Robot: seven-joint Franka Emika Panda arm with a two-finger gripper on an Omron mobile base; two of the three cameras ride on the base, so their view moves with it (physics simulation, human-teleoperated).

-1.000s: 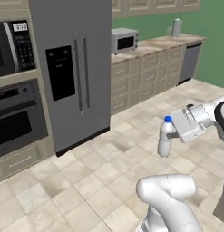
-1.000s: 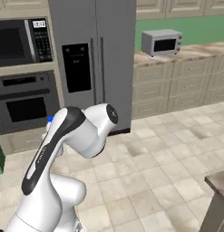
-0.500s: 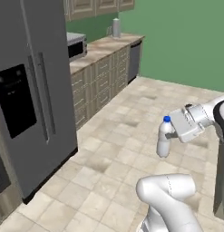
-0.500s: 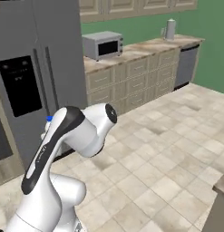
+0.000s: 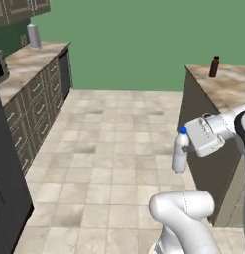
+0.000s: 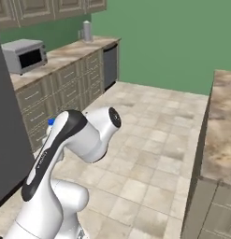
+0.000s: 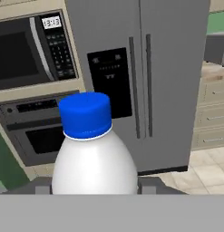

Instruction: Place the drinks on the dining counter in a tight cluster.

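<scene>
Gripper (image 5: 189,148) fingers closed on small white bottle (image 5: 180,152), held upright. Risk: bottle swings into dining counter (image 5: 228,89) edge during approach, slips; maroon bottle (image 5: 214,67) far.

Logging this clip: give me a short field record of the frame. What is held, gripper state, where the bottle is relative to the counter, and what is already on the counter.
held item: small white bottle with blue cap, upright
gripper: gripper shut on the bottle's body
bottle position: in the air over the tiled floor, beside the dining counter, not yet over its top
on counter: dark bottle standing near the far end
background: microwave on the far cabinet run
task state: held bottle not yet placed
</scene>
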